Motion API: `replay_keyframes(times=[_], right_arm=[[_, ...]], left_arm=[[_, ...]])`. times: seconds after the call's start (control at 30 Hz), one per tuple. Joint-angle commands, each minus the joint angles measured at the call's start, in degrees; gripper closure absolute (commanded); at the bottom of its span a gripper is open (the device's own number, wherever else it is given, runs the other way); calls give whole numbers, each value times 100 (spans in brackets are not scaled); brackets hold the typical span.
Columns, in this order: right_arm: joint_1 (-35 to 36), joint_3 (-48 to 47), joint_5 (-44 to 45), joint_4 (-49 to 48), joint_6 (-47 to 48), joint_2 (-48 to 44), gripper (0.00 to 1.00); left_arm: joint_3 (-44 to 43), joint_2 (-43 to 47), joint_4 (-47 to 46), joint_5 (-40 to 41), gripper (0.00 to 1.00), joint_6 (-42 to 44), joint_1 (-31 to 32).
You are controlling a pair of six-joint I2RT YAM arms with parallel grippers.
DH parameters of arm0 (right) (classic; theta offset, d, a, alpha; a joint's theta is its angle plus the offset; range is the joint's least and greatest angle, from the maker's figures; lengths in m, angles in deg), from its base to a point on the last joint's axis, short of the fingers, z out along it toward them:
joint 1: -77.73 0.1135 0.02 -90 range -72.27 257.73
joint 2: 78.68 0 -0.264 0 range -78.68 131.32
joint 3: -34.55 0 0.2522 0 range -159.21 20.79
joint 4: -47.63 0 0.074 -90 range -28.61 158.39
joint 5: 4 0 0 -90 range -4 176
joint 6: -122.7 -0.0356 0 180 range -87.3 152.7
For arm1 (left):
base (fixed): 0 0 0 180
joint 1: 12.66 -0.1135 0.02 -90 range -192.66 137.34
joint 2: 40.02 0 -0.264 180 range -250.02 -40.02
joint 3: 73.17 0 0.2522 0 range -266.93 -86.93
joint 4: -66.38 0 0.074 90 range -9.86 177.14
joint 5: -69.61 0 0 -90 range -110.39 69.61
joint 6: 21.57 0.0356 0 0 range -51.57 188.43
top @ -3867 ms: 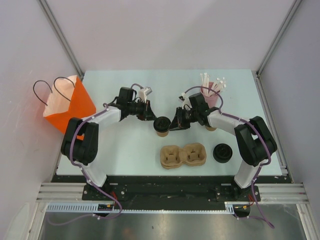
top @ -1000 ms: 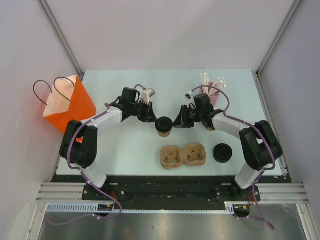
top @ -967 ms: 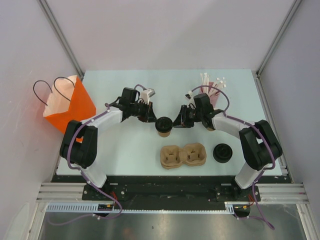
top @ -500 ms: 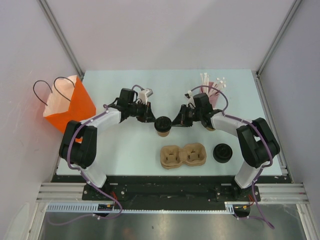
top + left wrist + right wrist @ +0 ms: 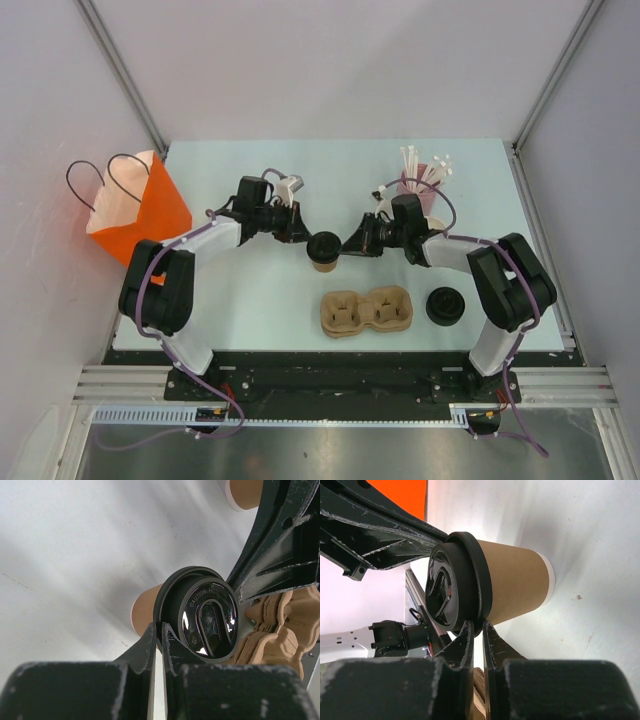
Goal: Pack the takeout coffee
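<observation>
The takeout coffee (image 5: 323,250), a brown kraft cup with a black lid, stands on the table between my two arms. My left gripper (image 5: 303,238) is shut, and its tips touch the left side of the lid's rim (image 5: 207,617); in the left wrist view the gripper (image 5: 160,626) meets the rim's edge. My right gripper (image 5: 347,244) is shut, and its tips touch the right side of the lid. In the right wrist view the right gripper (image 5: 478,624) sits at the rim of the lid (image 5: 455,587), above the cup's brown wall (image 5: 515,585).
A brown pulp two-cup carrier (image 5: 366,310) lies in front of the cup. A loose black lid (image 5: 445,305) lies to its right. An orange paper bag (image 5: 140,205) stands at the left edge. A pink straw holder (image 5: 425,185) stands behind my right arm.
Both grippers stay at the cup's lid. The cup and both grippers have shifted slightly back and left over the last second; the right wrist has drawn a little to the right.
</observation>
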Motion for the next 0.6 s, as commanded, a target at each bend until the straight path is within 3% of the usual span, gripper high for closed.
replay_keyframes(times=[0.0,0.27,0.57], right_arm=[[296,587,1584,1023,671,1007,100],[314,403,1698,1128,636,76,100],[472,-107,1822,1119,610,-532,97]], left_arm=[[482,-679,935,-11,93,-4,374],[183,-363,935,-151,92,5,374],[-177,-72,934,-248,77,22,312]])
